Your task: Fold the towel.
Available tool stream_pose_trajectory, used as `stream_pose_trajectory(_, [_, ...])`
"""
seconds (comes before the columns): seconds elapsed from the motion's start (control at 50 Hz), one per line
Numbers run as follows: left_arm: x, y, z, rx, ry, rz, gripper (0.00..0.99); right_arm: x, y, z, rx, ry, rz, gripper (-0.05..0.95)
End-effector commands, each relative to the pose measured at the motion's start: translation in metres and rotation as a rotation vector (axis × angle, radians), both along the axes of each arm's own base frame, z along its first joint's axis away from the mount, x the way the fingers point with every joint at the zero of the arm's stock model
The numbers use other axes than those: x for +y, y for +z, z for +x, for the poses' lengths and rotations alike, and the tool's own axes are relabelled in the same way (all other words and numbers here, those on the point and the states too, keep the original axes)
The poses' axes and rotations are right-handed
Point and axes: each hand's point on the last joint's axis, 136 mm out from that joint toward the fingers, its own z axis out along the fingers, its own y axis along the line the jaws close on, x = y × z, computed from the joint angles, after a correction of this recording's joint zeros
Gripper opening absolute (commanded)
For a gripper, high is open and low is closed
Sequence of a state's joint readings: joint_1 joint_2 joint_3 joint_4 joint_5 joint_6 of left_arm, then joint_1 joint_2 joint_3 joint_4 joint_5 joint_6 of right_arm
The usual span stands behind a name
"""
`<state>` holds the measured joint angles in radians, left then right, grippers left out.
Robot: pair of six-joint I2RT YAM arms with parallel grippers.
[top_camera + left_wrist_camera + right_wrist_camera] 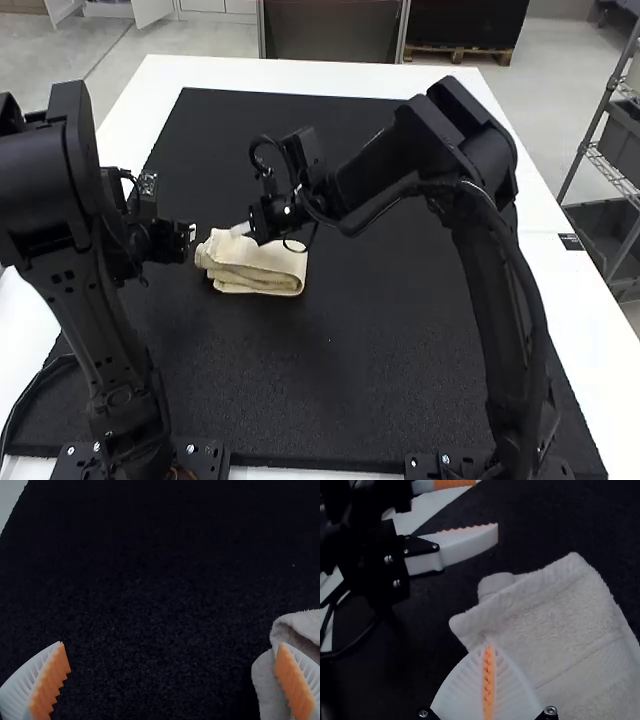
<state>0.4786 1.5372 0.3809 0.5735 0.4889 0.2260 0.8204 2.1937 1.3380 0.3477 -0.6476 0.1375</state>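
The cream towel point(255, 264) lies folded into a small layered bundle on the black mat, left of the middle. My left gripper point(190, 232) is beside the towel's left end, and in its wrist view the open left gripper point(171, 643) has one finger over the edge of the towel point(272, 685). From the other side, my right gripper point(242, 229) reaches the towel's far left part. The right wrist view has the right gripper point(489, 647) with its fingers together over the towel point(560, 625) near a corner; whether cloth is pinched between them I cannot tell.
The black mat point(400, 320) covers most of the white table point(300, 75). The right arm spans the mat's right half, and the left arm stands over its left side. Both grippers are close together around the towel.
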Motion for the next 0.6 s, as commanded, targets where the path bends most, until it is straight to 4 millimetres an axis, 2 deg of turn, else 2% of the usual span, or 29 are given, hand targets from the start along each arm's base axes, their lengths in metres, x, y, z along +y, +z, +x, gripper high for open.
stream_pose_trajectory(0.0, [-0.004, 0.005, 0.000, -0.019, -0.013, -0.009, 0.961, -0.006, -0.019, -0.003, 0.017, 0.014, -0.017, -0.02])
stream_pose_trajectory(0.58, [-0.007, 0.003, -0.003, -0.016, -0.021, -0.030, 0.961, -0.021, -0.083, -0.009, 0.030, 0.022, -0.071, -0.02])
